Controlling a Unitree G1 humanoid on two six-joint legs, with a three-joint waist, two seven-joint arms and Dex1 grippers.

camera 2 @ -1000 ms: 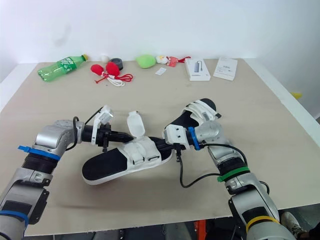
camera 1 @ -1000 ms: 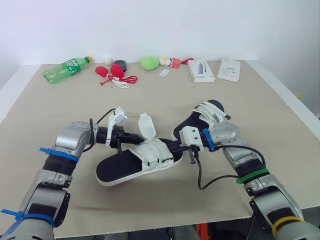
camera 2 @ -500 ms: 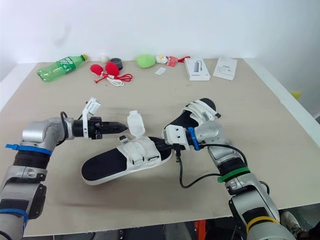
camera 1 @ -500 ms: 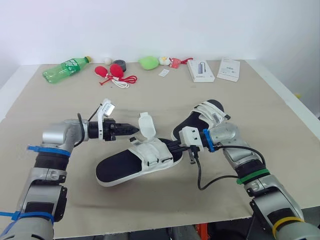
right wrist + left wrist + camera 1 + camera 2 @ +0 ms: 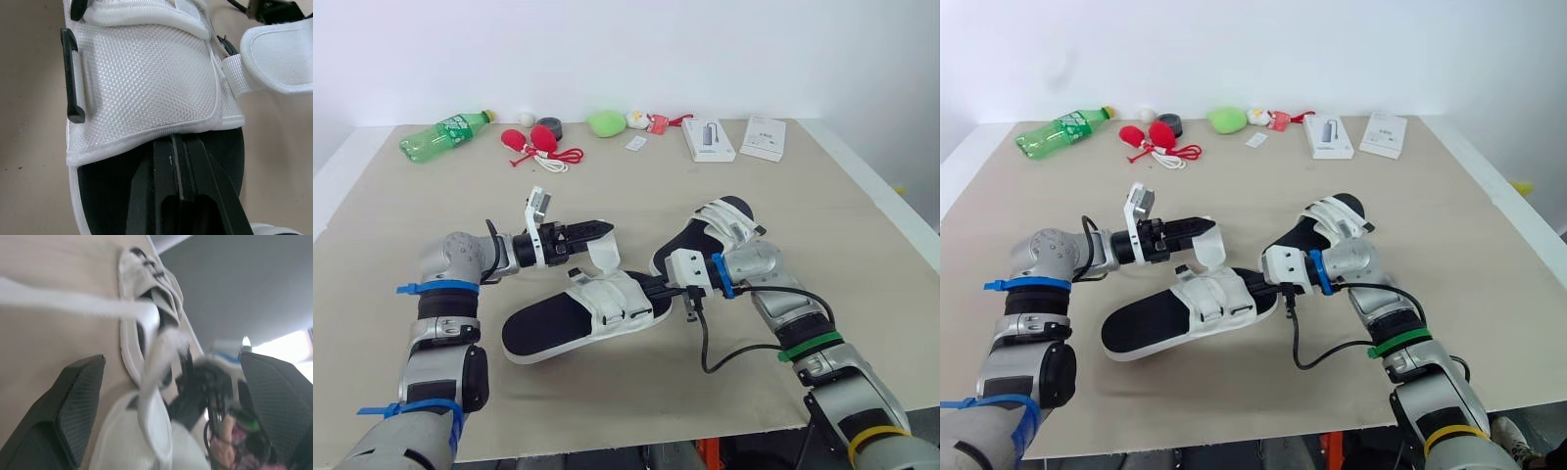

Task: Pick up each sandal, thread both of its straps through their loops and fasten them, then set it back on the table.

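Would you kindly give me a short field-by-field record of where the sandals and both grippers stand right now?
near sandal: flat on the table, one strap unfastened
loose strap: stands up from the sandal's white upper
left gripper: open, fingers either side of the loose strap
right gripper: shut, tips on the black footbed at the upper's edge
far sandal: on the table beyond the right gripper
back edge: green bottle lying on its side
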